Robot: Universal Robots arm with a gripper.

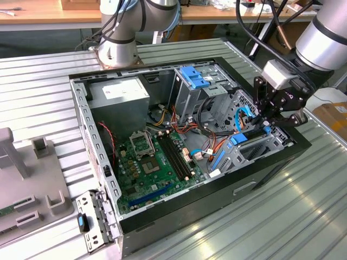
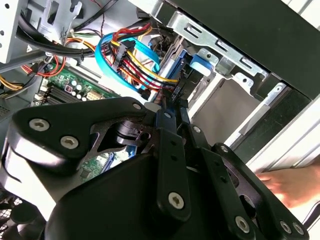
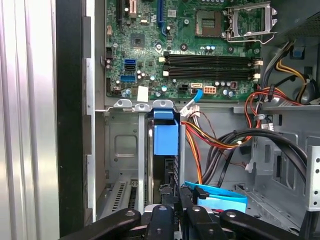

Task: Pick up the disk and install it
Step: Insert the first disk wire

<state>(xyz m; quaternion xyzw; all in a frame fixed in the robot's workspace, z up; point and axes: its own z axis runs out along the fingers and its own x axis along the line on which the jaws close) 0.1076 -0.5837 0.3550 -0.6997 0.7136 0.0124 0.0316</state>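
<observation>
We see the gripper (image 1: 269, 120) at the top of the case (image 1: 162, 214), its jaws clamped narrow on the disk (image 3: 165, 140). The disk stands on edge in its bay.

A ribbed, silvery metal worktable (image 1: 227, 227) filled the foreground under bright, even light. Behind it stood a long, light wooden bench (image 1: 49, 13), cluttered along its top.

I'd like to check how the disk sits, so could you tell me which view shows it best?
The first wrist view: the disk stands on edge in its bay, above the gripper. In the exterior view the gripper covers it; the second wrist view shows a sliver.
</observation>
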